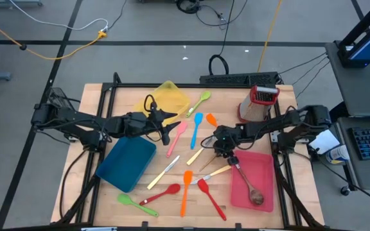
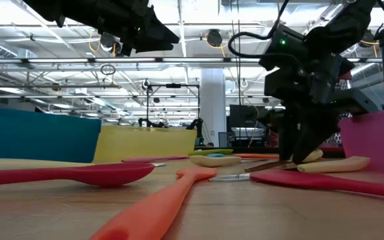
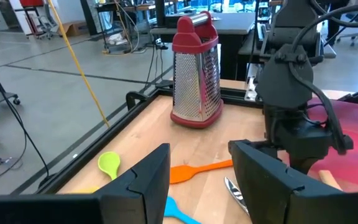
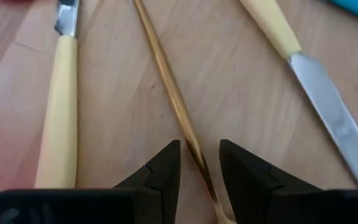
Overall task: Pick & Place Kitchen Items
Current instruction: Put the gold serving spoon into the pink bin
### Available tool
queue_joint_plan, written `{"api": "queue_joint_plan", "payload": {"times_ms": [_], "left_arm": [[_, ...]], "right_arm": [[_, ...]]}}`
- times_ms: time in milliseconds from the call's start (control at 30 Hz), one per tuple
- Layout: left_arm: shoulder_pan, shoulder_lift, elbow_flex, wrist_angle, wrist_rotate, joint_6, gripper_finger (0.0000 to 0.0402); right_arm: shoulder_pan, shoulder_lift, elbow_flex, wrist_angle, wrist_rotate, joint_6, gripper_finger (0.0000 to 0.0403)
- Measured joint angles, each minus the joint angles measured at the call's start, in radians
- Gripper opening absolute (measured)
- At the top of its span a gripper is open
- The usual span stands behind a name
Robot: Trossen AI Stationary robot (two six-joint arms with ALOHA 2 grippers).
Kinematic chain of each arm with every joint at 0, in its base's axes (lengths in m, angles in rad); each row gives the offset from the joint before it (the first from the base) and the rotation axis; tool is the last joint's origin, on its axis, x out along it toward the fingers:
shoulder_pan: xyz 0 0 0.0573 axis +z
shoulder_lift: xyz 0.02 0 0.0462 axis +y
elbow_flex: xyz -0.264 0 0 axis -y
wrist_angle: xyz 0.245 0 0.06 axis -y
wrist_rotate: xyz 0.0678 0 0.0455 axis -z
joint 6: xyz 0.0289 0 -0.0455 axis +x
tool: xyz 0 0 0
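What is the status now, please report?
Right gripper open, down astride gold utensil handle on table. Left gripper open, raised, empty. Cream-handled knives flank the handle closely.

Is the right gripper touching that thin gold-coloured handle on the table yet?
Cannot tell. In the right wrist view the right gripper straddles the gold handle, its open fingers close on either side, but neither contact nor a gap is plain.

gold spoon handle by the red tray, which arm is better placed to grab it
Right. The right gripper is open astride the gold handle; the left gripper hovers by the yellow tray.
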Motion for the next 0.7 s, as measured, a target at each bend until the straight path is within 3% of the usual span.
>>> {"api": "queue_joint_plan", "payload": {"times_ms": [167,367,700], "left_arm": [[0.000,0.000,0.000,0.000,0.000,0.003,0.0177],[0.000,0.000,0.000,-0.001,0.000,0.003,0.0177],[0.000,0.000,0.000,-0.001,0.000,0.003,0.0177]], "right_arm": [[0.000,-0.001,-0.001,0.000,0.043,-0.031,0.0085],[0.000,0.000,-0.003,-0.002,0.049,-0.072,0.0015],[0.001,-0.009,-0.005,0.006,0.047,-0.083,0.0007]]}}
